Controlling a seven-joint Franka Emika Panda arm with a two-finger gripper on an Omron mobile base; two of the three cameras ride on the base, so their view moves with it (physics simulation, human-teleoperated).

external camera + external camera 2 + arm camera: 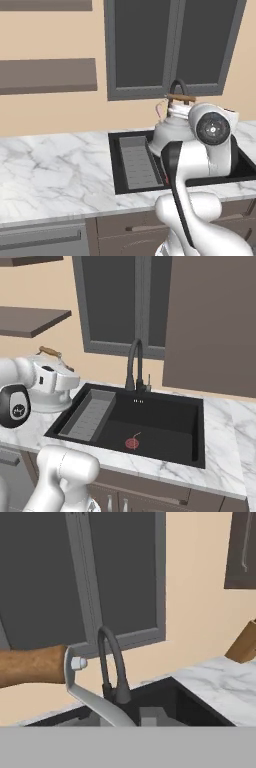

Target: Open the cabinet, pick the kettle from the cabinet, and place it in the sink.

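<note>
Hanging over the left end of the sink (197, 406), the kettle (170, 131) is carried by its metal bracket, gripper (56, 363) clamped on it. Ribbed tray (90, 417) below; black tap (134, 367) just behind, window frame (145, 92) beyond.

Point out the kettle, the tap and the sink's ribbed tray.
kettle (170, 131): left base view, rounded body.
tap (133, 363): right base view, arched neck.
ribbed tray (90, 417): right base view, ribbed floor.

Two cameras sit behind the arm, one left, one right, both looking forward and down on the sink (135, 187), seen from opposite sides. A third rides the hand, close, facing the black tap (111, 667).
</note>
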